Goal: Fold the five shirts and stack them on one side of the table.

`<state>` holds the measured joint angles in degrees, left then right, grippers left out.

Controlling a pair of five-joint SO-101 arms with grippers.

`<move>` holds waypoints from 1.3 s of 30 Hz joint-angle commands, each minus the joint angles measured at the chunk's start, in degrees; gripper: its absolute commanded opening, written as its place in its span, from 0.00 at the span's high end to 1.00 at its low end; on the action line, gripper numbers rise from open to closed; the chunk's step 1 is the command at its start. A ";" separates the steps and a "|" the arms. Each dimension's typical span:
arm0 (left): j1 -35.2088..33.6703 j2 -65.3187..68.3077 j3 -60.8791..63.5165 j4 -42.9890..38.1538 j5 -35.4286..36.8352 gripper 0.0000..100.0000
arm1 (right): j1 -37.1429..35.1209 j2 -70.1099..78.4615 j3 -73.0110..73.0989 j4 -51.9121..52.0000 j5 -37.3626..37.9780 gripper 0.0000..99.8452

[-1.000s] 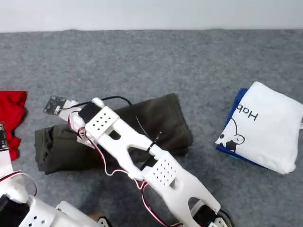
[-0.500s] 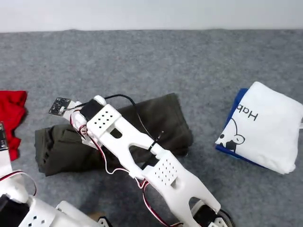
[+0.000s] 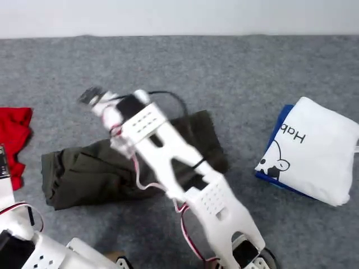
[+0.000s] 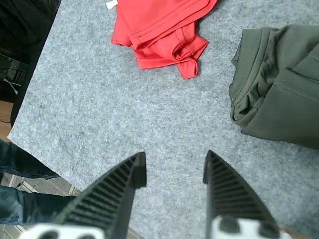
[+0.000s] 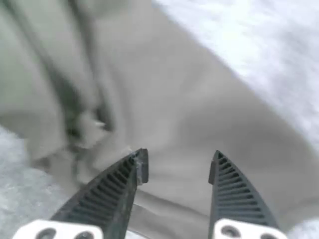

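- Shirts on view, four in all: one olive shirt (image 3: 84,174), one red shirt (image 3: 14,131), one white shirt (image 3: 317,154), one blue shirt (image 3: 284,119).
- Olive shirt: folded into a long bundle lying left of the table's middle, with one end rumpled toward the red shirt and the other end under the right arm (image 3: 174,157).
- Red shirt: unfolded and crumpled at the left edge of the table, near the olive shirt but apart from it. The left wrist view shows bare grey surface between red shirt (image 4: 159,30) and olive shirt (image 4: 279,94).
- White shirt: folded, on the right side of the table, lying on top of the blue shirt.
- Blue shirt: folded, lowest of the pair, with only its edges showing beyond the white one.
- Grippers, two in all.
- Right gripper (image 5: 179,157): jaws apart, nothing between them, poised over the olive shirt (image 5: 189,99), whose cloth spreads beneath both fingers. Whether the tips touch the cloth cannot be told.
- Left gripper (image 4: 174,159): jaws apart and holding nothing, over bare grey surface, with the red shirt ahead of it and the olive shirt off to one side, clear of both.
- Left arm (image 3: 50,252): at the near left corner.
- Table (image 3: 235,73): one, covered in grey felt.
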<state>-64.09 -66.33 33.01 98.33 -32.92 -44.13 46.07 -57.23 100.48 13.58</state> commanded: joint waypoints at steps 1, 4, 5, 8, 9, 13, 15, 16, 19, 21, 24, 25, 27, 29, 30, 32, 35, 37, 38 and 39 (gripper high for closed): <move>-0.09 0.62 0.13 0.00 2.90 0.80 | 6.02 -6.64 -1.32 2.51 -0.88 0.79; -1.76 0.44 1.01 0.00 4.92 0.80 | 10.59 -9.63 3.87 2.51 -0.88 0.79; -3.43 0.44 1.10 -0.09 5.27 0.80 | 12.09 -10.77 6.59 2.59 -0.97 0.79; -7.91 0.62 1.19 -0.26 4.92 0.80 | 15.96 -15.25 15.12 2.59 -0.97 0.79; -9.05 0.62 1.19 -0.18 4.13 0.80 | 17.19 -16.92 17.49 2.51 -0.97 0.79; -12.22 0.62 2.07 -0.35 -1.93 0.80 | 20.88 -21.67 24.88 2.51 -1.49 0.79; -12.48 0.62 3.03 -0.35 -4.75 0.80 | 22.37 -22.46 27.08 2.42 -3.78 0.79; -12.57 0.62 3.65 -0.35 -5.63 0.80 | 23.08 -22.37 27.69 2.42 -4.66 0.79; -12.57 0.62 5.67 -0.09 -6.77 0.80 | 25.36 -20.70 27.69 2.24 -5.45 0.79; -12.57 0.62 6.73 0.00 -6.77 0.80 | 26.15 -18.95 27.69 1.89 -5.54 0.79; -12.66 0.62 8.22 0.00 -6.68 0.80 | 26.42 -15.96 27.69 1.45 -9.14 0.79; -12.66 0.62 8.84 0.00 -6.68 0.80 | 26.59 -15.16 27.69 1.45 -10.81 0.79; -12.66 0.62 9.63 0.00 -6.68 0.80 | 26.77 -14.11 27.69 1.45 -13.45 0.75; -12.66 0.62 9.63 0.00 -6.77 0.80 | 26.77 -13.58 27.69 1.45 -16.09 0.69; -12.66 0.62 9.63 0.00 -6.77 0.80 | 26.68 -13.41 27.69 1.45 -17.23 0.66; -12.57 0.62 9.27 0.00 -6.77 0.80 | 26.33 -13.05 27.69 0.57 -18.29 0.63; -12.48 0.62 9.19 -0.09 -6.86 0.80 | 26.15 -12.09 27.78 -2.95 -18.55 0.63; -12.40 0.62 9.19 -0.09 -6.86 0.80 | 25.80 -10.68 27.69 -5.05 -18.55 0.63; -12.31 0.62 9.19 -0.09 -6.86 0.80 | 25.36 -9.89 27.69 -5.93 -18.64 0.63; -12.31 0.62 9.19 -0.09 -6.86 0.80 | 24.92 -9.01 27.69 -6.73 -18.64 0.63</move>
<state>-76.48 -66.07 42.77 98.33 -39.08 -18.29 36.75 -29.19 96.18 -4.44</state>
